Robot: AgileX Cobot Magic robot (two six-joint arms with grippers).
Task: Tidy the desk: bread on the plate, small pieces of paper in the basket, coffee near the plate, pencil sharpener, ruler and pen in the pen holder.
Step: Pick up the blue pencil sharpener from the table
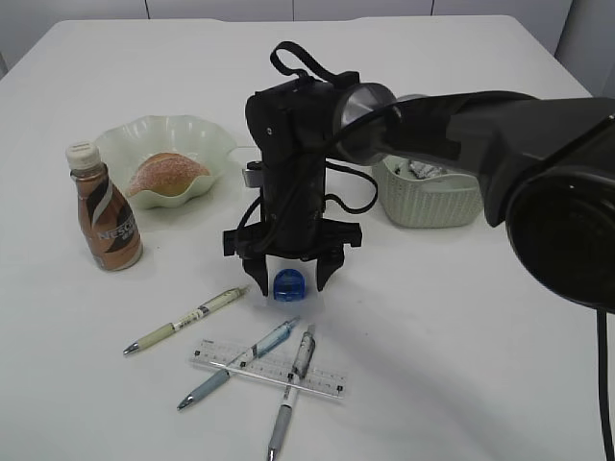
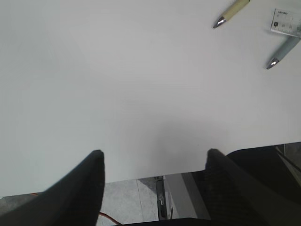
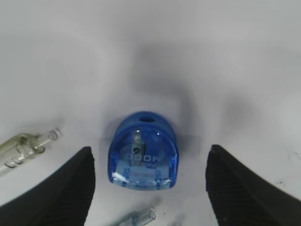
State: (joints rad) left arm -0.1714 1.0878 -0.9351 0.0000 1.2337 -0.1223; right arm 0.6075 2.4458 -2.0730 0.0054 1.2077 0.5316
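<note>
The blue pencil sharpener (image 3: 143, 151) lies flat on the white counter (image 1: 461, 317), centred between the right gripper (image 1: 289, 272) jaws, which stand apart with clear gaps either side. The left gripper (image 2: 155, 162) jaws also stand apart, empty, at the counter's near edge.

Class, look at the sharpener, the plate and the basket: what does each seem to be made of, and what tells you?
Sharpener: glossy see-through blue plastic; the blade shows inside.
Plate: pale green, translucent, probably plastic or glass; light glows through its wavy rim.
Basket: matte sage-green plastic, by its moulded woven-look holes.
</note>
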